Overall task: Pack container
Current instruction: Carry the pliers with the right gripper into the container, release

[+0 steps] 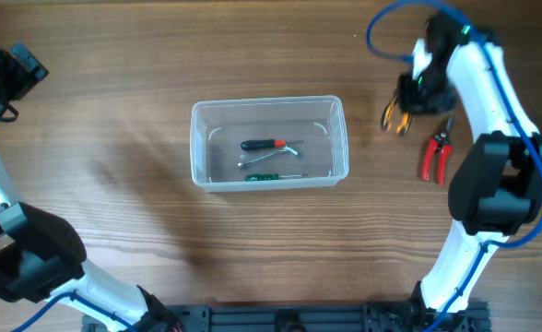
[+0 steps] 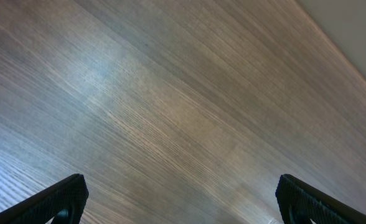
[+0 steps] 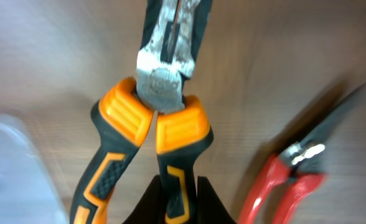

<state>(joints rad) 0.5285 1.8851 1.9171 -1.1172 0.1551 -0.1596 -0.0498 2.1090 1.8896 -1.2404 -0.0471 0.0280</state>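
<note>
While the right gripper [image 1: 404,107] clasps pliers [image 1: 395,121], the container [image 1: 267,101] lies apart, leftward.

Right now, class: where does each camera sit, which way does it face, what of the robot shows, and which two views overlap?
Overhead: above the table, facing straight down at the container; left arm and right arm show.
Left wrist: on the left arm, facing bare table; open left gripper shows.
Right wrist: on the right arm, facing pliers in the right gripper.
Shared: overhead and right wrist both show pliers and red cutters.
</note>
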